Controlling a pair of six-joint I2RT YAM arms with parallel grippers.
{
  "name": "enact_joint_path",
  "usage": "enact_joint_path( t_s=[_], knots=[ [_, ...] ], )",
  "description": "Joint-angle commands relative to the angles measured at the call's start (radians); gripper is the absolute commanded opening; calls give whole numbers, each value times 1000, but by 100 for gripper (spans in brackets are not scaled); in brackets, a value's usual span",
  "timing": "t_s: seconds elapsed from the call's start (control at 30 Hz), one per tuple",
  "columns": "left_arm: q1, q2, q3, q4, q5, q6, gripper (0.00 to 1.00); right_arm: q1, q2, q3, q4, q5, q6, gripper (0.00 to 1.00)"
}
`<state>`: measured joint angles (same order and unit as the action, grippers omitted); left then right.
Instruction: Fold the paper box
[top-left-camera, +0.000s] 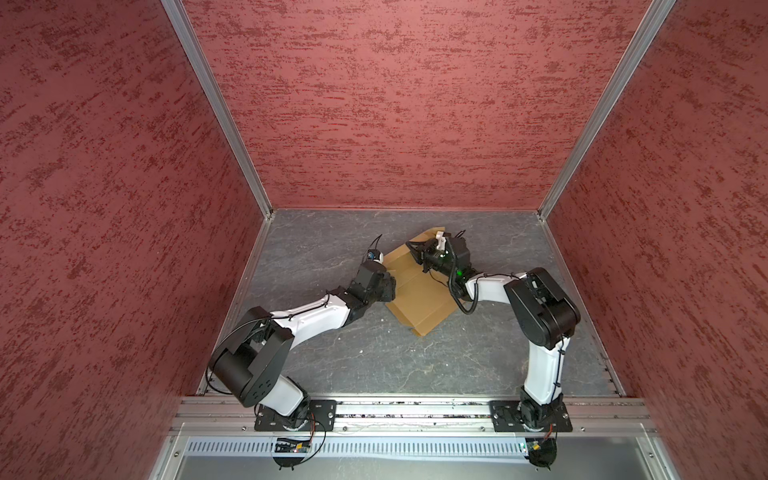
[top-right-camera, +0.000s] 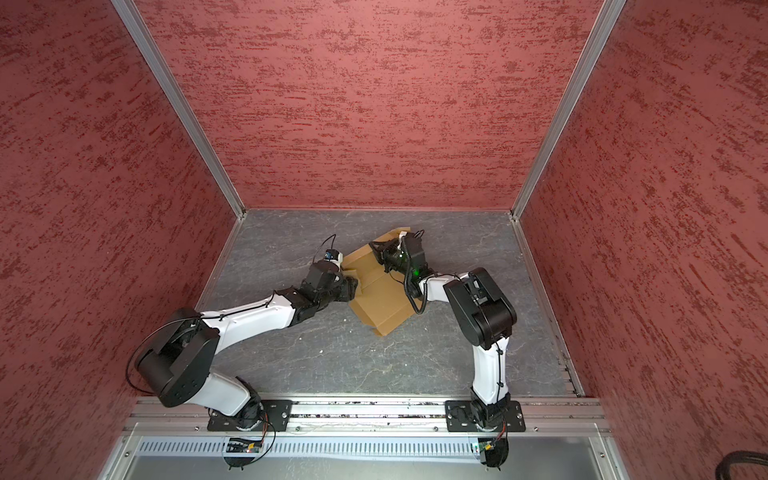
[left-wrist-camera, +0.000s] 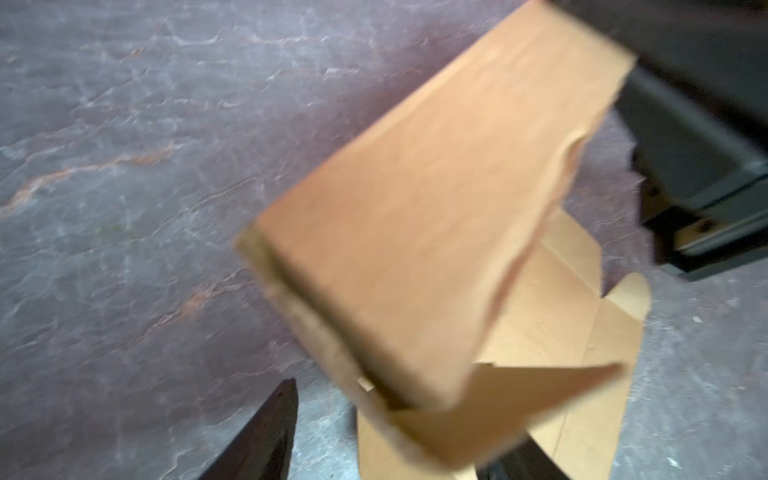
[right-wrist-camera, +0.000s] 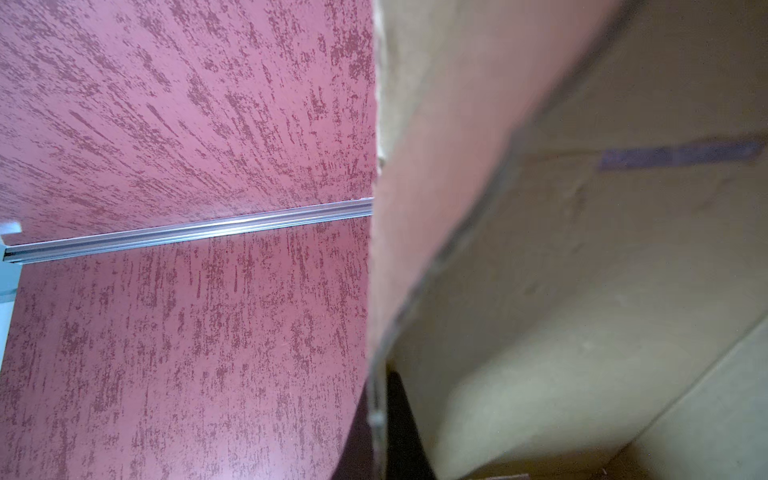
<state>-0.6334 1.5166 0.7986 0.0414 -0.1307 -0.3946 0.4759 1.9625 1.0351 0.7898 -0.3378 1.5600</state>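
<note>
The paper box (top-left-camera: 419, 303) (top-right-camera: 382, 309) is a tan cardboard sheet, mostly flat on the grey table in both top views. At its far end my right gripper (top-left-camera: 412, 249) (right-wrist-camera: 380, 376) is shut on the edge of a raised flap (right-wrist-camera: 436, 166). The box's inner side (right-wrist-camera: 602, 291) fills the right half of the right wrist view. My left gripper (top-left-camera: 388, 286) (left-wrist-camera: 403, 415) is at the sheet's left edge with its jaws apart. A blurred, upturned side flap (left-wrist-camera: 415, 208) stands between them. One dark finger (left-wrist-camera: 266, 436) is clear of the cardboard, with table showing in the gap.
Red textured walls enclose the table (top-left-camera: 374, 365) on three sides, with aluminium posts (top-left-camera: 216, 108) at the back corners. A metal rail (top-left-camera: 415, 409) with both arm bases runs along the front. The right arm's black body (left-wrist-camera: 685, 145) hangs near the raised flap.
</note>
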Motion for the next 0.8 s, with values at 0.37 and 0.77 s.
enact_joint_path(
  t_s=[0.37, 0.77],
  knots=[
    [12, 52, 24, 35, -45, 33, 59, 3, -13, -16, 32, -3, 41, 5],
    [8, 133, 91, 19, -129, 25, 50, 4, -18, -25, 38, -2, 43, 5]
  ],
)
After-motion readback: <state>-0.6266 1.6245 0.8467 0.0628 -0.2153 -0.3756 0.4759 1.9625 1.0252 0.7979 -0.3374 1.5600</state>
